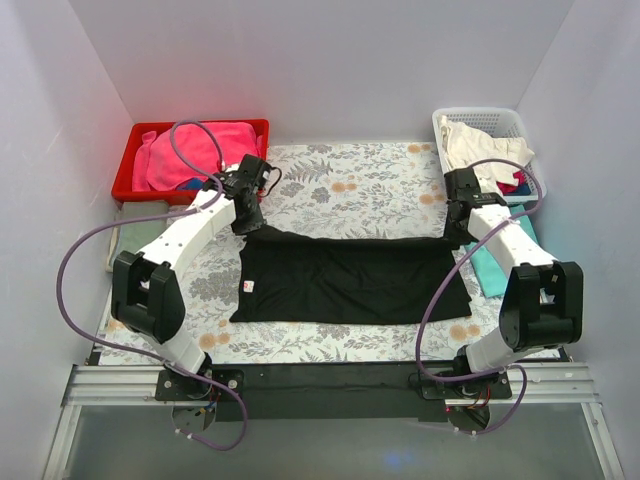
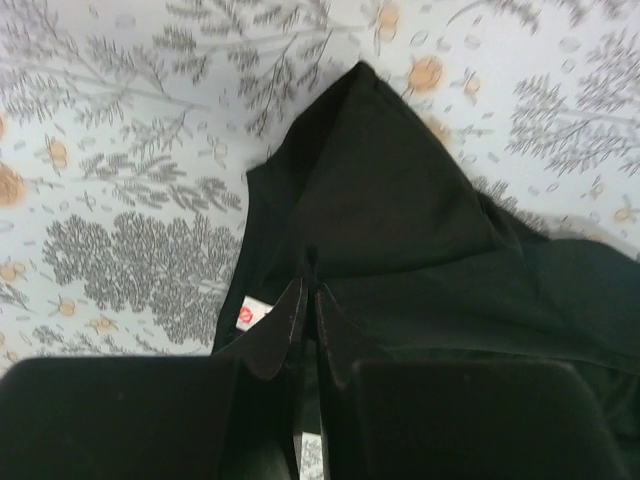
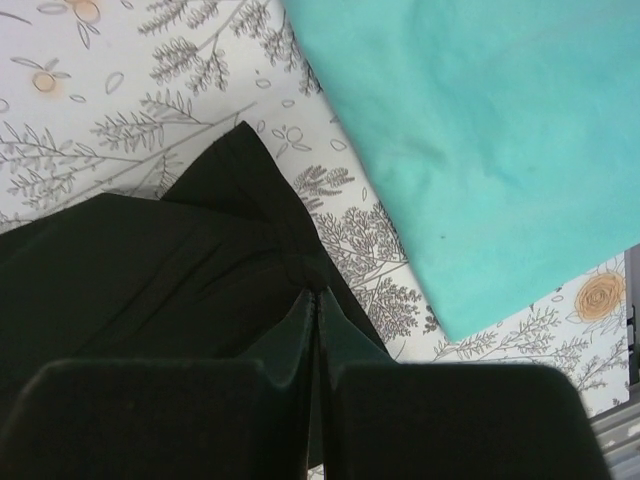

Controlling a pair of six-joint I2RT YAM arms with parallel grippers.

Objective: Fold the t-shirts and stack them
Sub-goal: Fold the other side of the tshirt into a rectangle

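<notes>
A large black t-shirt [image 1: 345, 280] lies spread across the middle of the floral cloth, folded into a wide band. My left gripper [image 1: 247, 222] is shut on its far left corner; the wrist view shows the jaws [image 2: 310, 292] pinching black fabric [image 2: 400, 220] beside a small white tag [image 2: 249, 314]. My right gripper [image 1: 457, 232] is shut on the far right corner, jaws [image 3: 316, 293] closed on black cloth [image 3: 150, 270]. A folded teal t-shirt [image 1: 495, 268] lies flat at the right, also in the right wrist view [image 3: 480, 150].
A red bin [image 1: 128, 170] with pink clothes stands at the back left. A white basket [image 1: 500, 118] with cream and other clothes stands at the back right. A grey-green cloth [image 1: 125, 228] lies at the left edge. White walls enclose the table.
</notes>
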